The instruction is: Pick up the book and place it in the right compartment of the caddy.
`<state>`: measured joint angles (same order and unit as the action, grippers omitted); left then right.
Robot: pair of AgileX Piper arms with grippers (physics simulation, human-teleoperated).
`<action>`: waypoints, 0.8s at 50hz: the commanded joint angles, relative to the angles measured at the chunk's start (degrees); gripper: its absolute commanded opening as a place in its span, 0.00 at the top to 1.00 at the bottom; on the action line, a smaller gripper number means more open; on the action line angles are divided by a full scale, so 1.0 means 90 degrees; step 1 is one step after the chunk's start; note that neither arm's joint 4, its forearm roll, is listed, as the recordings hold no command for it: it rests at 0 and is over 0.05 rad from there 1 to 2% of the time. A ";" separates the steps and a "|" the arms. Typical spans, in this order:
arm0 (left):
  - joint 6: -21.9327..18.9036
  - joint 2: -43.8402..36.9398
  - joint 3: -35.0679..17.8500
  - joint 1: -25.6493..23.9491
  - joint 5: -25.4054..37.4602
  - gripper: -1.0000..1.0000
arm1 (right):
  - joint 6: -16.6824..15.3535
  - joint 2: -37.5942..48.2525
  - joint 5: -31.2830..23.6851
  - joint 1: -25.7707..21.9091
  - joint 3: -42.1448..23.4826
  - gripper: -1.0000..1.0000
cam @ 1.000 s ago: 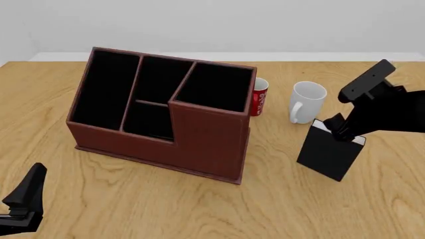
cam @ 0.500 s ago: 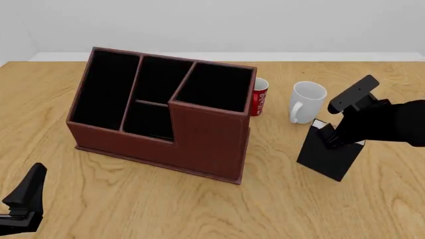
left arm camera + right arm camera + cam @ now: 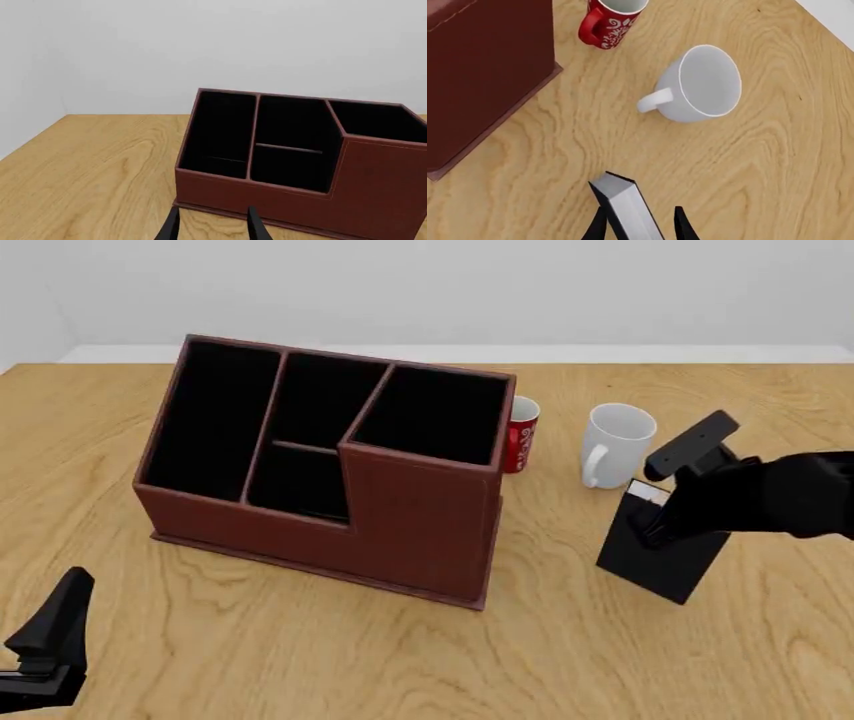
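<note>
Left gripper (image 3: 47,645) is sitting at the near left table (image 3: 400,660) edge, well apart from everything; in its wrist view the fingers (image 3: 252,226) are standing apart with nothing between them, so it's open, and pointing at the caddy (image 3: 300,165). Book (image 3: 661,550) is standing upright on the table to the right of the caddy, well apart from it, black cover facing the camera, white page edges (image 3: 630,210) showing on top. Right gripper (image 3: 654,520) is coming down over the book's top edge; in the wrist view one finger is sitting on each side of the book, straddling it, but I cannot tell if the fingers are pressing on the covers or just around them. White mug (image 3: 617,445) is standing just behind the book. Caddy (image 3: 334,470) is sitting mid-table, right compartment (image 3: 434,415) holding nothing. Red mug (image 3: 522,435) is standing just beside the caddy's far right corner.
</note>
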<state>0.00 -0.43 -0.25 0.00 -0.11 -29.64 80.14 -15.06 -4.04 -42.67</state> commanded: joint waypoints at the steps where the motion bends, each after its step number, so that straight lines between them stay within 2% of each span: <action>1: 0.0000 0.0000 0.0000 0.0000 0.0000 0.00 | 0.0023 0.0334 0.0109 0.0048 -0.0031 0.00; 8: 0.0000 0.0000 0.0000 0.0000 0.0000 0.00 | 0.0336 0.0625 0.0234 -0.0133 0.0237 0.00; 9: 0.0000 0.0000 0.0000 0.0000 0.0000 0.00 | 0.0249 0.0607 0.0292 -0.0081 0.0254 1.00; 15: 0.0000 0.0000 0.0000 0.0000 0.0000 0.00 | 0.0333 0.0543 0.0202 -0.0175 0.0251 1.00; 18: 0.0000 0.0000 0.0000 0.0000 0.0000 0.00 | 0.0150 0.0791 0.0107 0.0195 -0.0068 1.00; 22: 0.0000 0.0000 0.0000 0.0000 0.0000 0.00 | 0.0152 0.0606 -0.0162 0.0193 -0.0188 1.00; 29: 0.0000 0.0000 0.0000 0.0000 0.0000 0.00 | 0.0404 0.0000 -0.0754 -0.0047 -0.0237 1.00; 31: 0.0000 0.0000 0.0000 0.0000 0.0000 0.00 | 0.0568 -0.0217 -0.0950 -0.0169 -0.0229 1.00; 37: 0.0000 0.0000 0.0000 0.0000 0.0000 0.00 | 0.0487 -0.0403 -0.1090 -0.0021 -0.0274 1.00; 39: 0.0000 0.0000 0.0000 0.0000 0.0000 0.00 | 0.0617 -0.0454 -0.1149 -0.0032 -0.0328 1.00; 40: 0.0000 0.0000 0.0000 0.0000 0.0000 0.00 | 0.0571 -0.0496 -0.1175 -0.0044 -0.0302 1.00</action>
<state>0.00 -0.43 -0.25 0.00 -0.11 -27.90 78.17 -22.55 -5.63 -44.62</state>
